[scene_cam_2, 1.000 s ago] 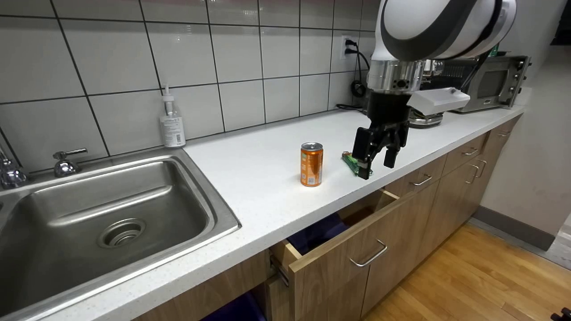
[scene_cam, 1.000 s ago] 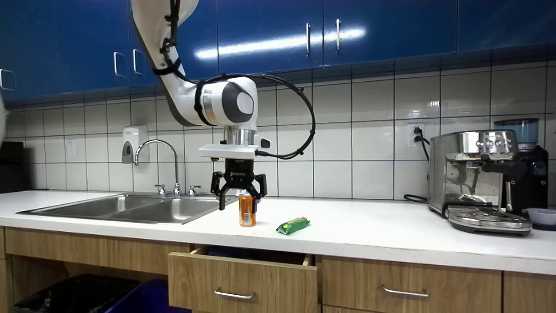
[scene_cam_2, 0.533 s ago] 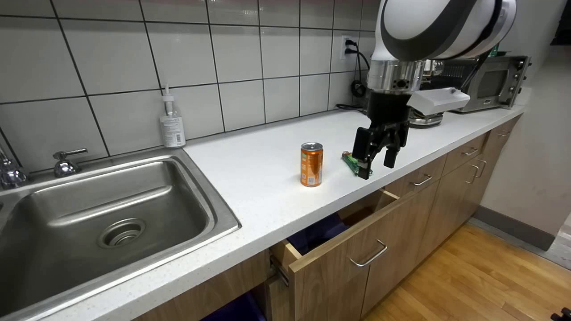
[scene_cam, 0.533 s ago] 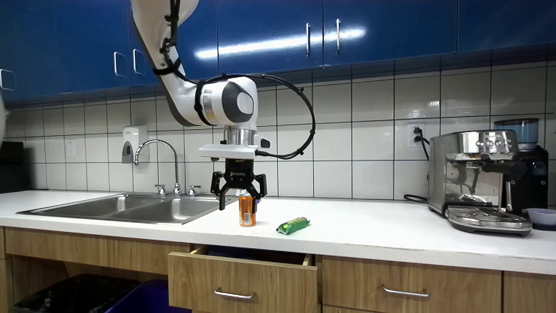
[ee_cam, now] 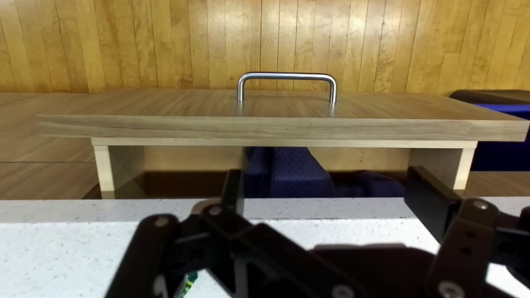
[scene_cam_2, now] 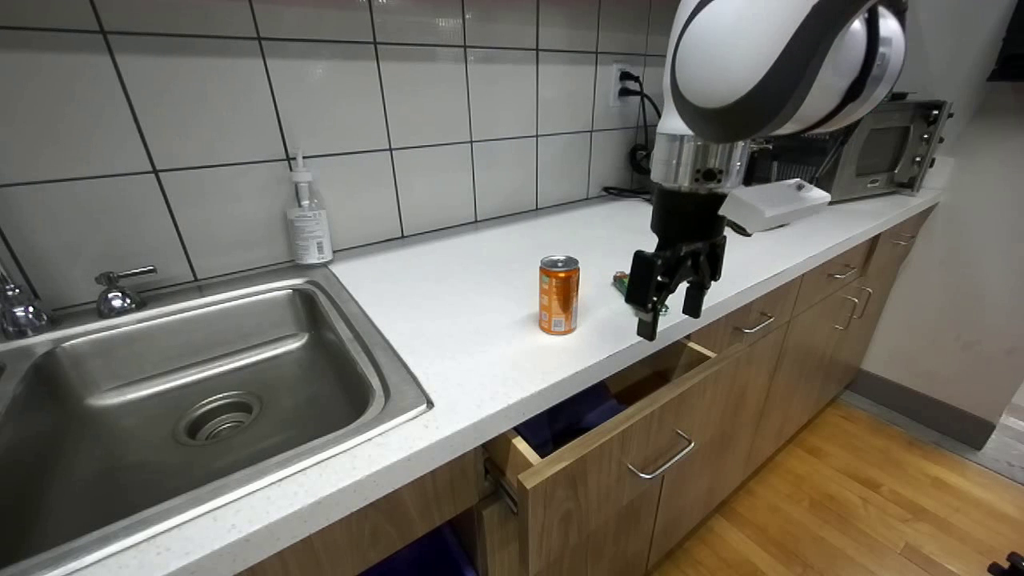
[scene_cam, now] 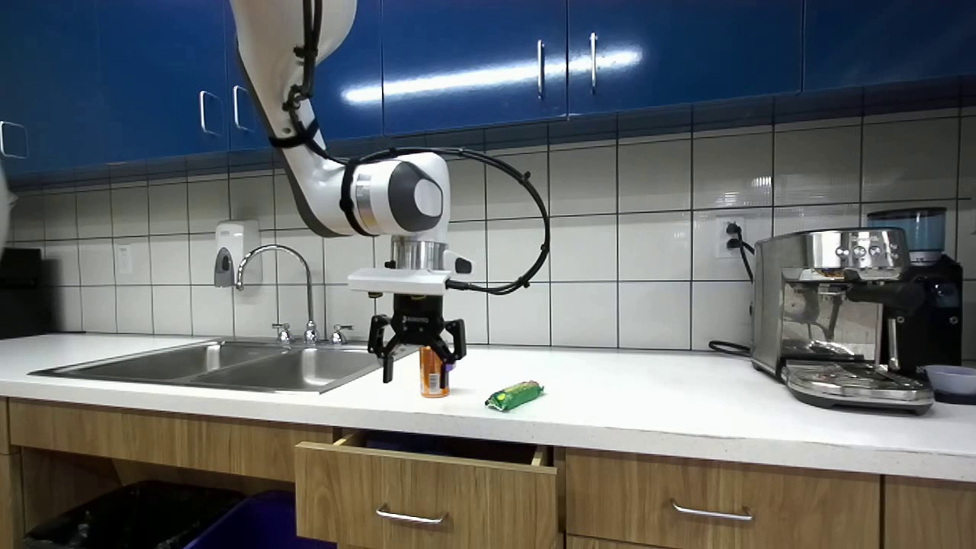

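Note:
My gripper is open and empty, pointing down above the counter's front edge, near the pulled-out wooden drawer. It also shows in an exterior view and the wrist view. The drawer holds dark blue cloth, seen between the fingers. An orange can stands upright on the counter, apart from the gripper; in an exterior view the can is partly behind a finger. A green packet lies on the counter; only a bit of it shows in the wrist view.
A steel sink is set in the white counter. A soap bottle stands against the tiles. An espresso machine stands at the far end. Blue cabinets hang above. Bins are under the counter.
Between half a second ago and now the arm and open gripper have moved down a little. Before that they held still. The can, packet and drawer have not moved.

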Controlling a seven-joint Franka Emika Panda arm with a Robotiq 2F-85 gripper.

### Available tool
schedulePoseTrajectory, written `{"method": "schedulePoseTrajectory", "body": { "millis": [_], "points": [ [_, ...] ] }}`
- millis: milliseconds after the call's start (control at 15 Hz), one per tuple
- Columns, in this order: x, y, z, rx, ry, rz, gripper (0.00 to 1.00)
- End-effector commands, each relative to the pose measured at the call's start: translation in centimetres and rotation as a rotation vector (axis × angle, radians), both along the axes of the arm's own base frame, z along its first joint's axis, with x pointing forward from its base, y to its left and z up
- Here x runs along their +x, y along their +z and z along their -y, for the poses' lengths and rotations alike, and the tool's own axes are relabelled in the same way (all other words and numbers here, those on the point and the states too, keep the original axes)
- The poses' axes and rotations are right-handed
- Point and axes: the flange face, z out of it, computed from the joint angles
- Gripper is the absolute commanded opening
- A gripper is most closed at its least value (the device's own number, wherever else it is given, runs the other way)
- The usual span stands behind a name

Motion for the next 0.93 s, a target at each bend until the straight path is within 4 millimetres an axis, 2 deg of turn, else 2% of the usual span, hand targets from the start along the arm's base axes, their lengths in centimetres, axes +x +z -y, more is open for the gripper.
{"method": "schedulePoseTrajectory", "body": {
  "millis": [0,400,867],
  "points": [
    [1.0,-2.7,-0.7,-0.016,-0.020,0.012,1.00],
    [1.9,-6.0,-1.1,-0.017,-0.065,0.041,1.00],
    [2.2,-7.1,-1.0,-0.013,-0.088,0.053,1.00]
  ]
}}
